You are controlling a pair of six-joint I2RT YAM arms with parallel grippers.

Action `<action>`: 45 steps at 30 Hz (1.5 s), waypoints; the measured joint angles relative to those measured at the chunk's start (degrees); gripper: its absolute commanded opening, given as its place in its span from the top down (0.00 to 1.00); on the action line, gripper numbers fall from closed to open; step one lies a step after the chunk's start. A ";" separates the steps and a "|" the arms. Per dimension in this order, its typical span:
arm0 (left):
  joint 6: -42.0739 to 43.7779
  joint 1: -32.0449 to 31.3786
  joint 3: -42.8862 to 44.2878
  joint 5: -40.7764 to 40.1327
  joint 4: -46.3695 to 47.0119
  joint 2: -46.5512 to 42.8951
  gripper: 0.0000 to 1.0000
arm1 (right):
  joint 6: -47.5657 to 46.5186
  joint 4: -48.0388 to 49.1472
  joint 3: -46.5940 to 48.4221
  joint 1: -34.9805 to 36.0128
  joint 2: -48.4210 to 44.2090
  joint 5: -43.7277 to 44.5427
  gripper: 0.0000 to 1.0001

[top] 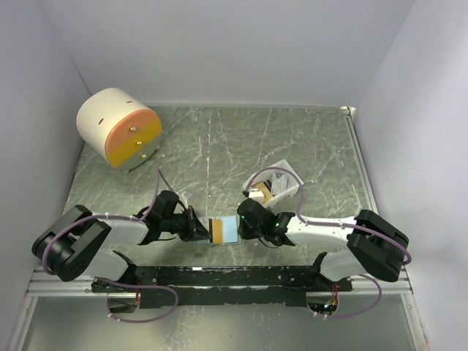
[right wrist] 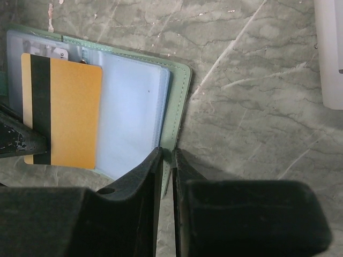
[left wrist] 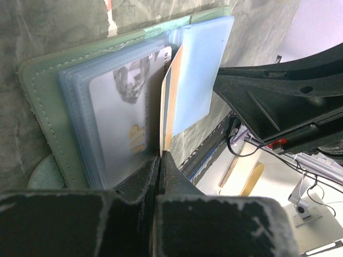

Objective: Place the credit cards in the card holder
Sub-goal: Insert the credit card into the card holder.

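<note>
The left gripper [left wrist: 159, 160] is pressed shut on the edge of a thin orange-gold credit card [right wrist: 69, 115] with a dark stripe, which is held over the open sleeves of the card holder [right wrist: 181, 91]. This small folding wallet, with a sage-green cover and pale blue plastic sleeves, is laid open on the grey marbled table [top: 219, 146]. A pale grey credit card [left wrist: 120, 118] is seen inside one sleeve. The wallet's green outer edge is pinched by the nearly closed right gripper [right wrist: 167, 155]. A small white rectangular tray [right wrist: 329, 53] is set beyond the card holder to its right, and a round cream-and-orange drawer cabinet [top: 119, 135] is placed well away to its far left.
</note>
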 measured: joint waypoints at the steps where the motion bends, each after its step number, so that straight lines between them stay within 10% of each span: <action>1: 0.00 0.00 0.09 0.00 0.02 0.13 0.93 | 0.00 -0.02 0.00 0.02 0.00 0.04 0.88; 14: -0.61 0.00 0.68 -0.35 -1.49 -0.79 0.93 | 0.00 -0.57 0.00 0.37 -0.39 0.76 0.89; 28: -0.90 0.00 0.66 -0.24 -0.85 -0.90 0.93 | 1.11 -2.56 2.25 0.52 -2.97 1.51 0.66; 45: -1.05 0.00 0.61 -0.13 0.09 -0.63 0.93 | 0.90 -4.61 6.29 0.68 4.96 3.43 0.77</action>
